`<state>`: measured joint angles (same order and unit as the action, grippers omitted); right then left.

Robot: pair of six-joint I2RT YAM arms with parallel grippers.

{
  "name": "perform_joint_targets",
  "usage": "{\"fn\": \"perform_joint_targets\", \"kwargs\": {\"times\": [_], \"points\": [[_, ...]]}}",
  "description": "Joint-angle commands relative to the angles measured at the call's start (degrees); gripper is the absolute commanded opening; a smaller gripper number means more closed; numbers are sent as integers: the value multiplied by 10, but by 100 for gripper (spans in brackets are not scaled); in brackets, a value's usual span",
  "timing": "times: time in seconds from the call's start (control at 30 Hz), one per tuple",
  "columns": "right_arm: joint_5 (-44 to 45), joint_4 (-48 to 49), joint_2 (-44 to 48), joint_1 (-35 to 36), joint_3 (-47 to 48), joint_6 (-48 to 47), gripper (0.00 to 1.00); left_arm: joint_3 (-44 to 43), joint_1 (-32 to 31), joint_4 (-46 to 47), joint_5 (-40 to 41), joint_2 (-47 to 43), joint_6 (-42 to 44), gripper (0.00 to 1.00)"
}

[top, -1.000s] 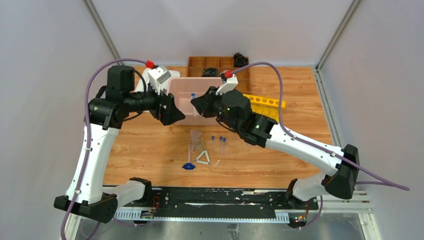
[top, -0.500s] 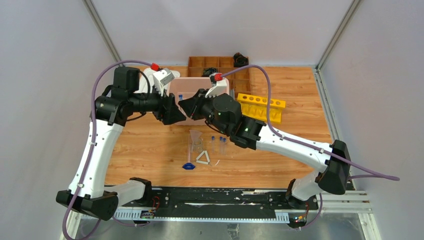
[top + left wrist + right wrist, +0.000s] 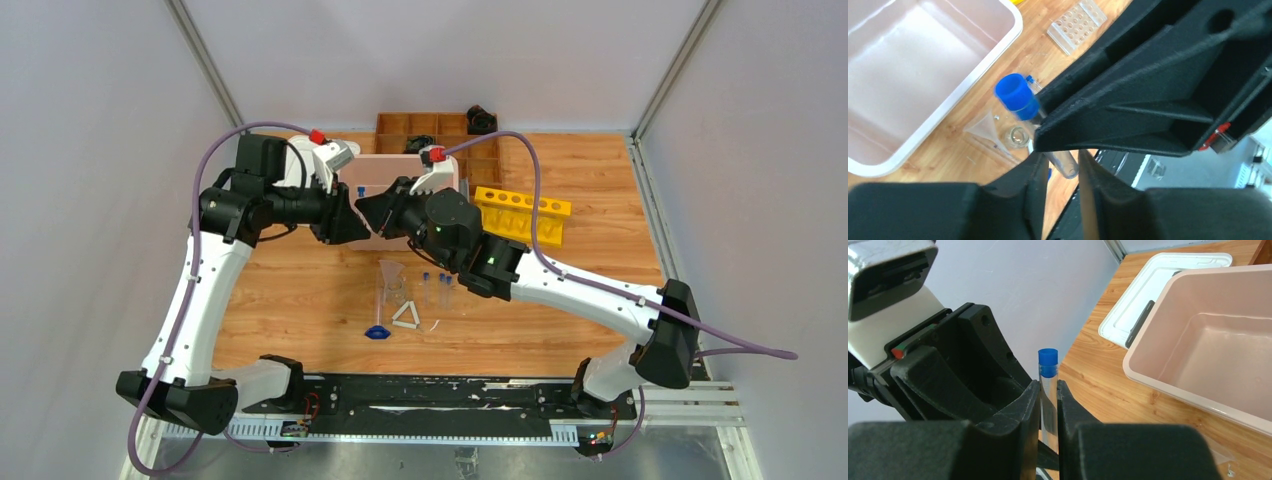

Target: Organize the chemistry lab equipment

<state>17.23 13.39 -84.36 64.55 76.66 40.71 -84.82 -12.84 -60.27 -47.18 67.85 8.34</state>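
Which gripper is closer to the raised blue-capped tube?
Right. The right gripper is clamped on the tube; the left gripper straddles its clear end, not clearly touching.

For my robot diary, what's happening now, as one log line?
right jaws: shut on blue-capped tube | left jaws: around its bottom end, grip unclear

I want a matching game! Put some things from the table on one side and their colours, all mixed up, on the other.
Things:
1. tub
2. big rack right of the tub
3. triangle
4. cap of the tube

Colours:
A. blue
B. white
C. pink
D. yellow

Pairs: 1-C, 2-D, 3-B, 4-A
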Motion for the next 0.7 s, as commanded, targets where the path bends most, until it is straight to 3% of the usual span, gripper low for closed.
{"fn": "perform_joint_targets", "kwargs": {"times": [0.0,0.2,0.33,0.5,0.67], "points": [[8,17,9,13,5,4,3,4,-2,5,1,0,10,25],[12,-55,16,0,24,11,33,18,-2,5,30,-11,34,1],[-51,-165,3,-27,78,12,48,38,-2,5,28,-32,69,0],[-214,-281,-25,-85,169,6,56,62,-2,5,16,-60,129,0],[-316,-389,-67,-102,268,-37,57,86,-2,5,16,-77,177,0]]}}
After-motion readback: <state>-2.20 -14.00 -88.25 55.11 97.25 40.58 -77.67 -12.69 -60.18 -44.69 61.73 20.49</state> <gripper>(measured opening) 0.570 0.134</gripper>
